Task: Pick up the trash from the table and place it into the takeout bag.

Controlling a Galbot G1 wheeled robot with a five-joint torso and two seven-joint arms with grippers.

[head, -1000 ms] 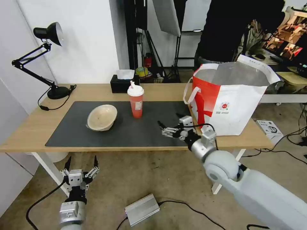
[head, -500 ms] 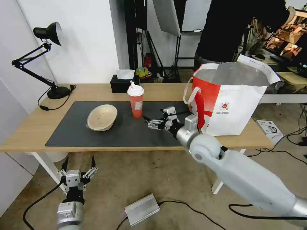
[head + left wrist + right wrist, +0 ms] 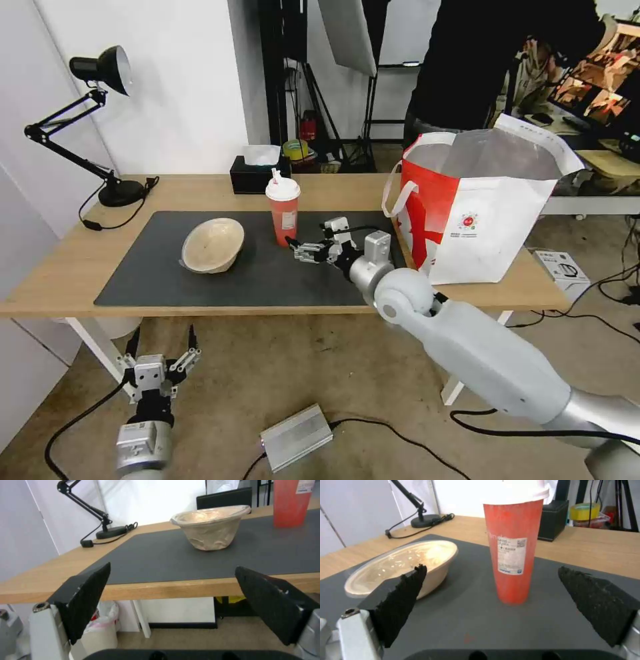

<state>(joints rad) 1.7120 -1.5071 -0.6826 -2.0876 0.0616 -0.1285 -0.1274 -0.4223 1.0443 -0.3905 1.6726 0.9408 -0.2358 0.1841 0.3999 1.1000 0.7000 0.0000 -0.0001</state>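
Both jaws agape, red cup [image 3: 283,211] near.

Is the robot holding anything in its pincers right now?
No. The right pincer is open beside the red cup, not touching it. The left pincer hangs open in front of the table.

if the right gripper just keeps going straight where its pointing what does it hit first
Most likely the red drink cup: it stands upright between the open fingers of the right gripper, a short gap ahead. Nothing lies between them on the mat.

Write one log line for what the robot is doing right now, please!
right hand: open, over mat, facing red cup | left hand: open, in front of table edge | beige bowl: on mat | takeout bag: upright
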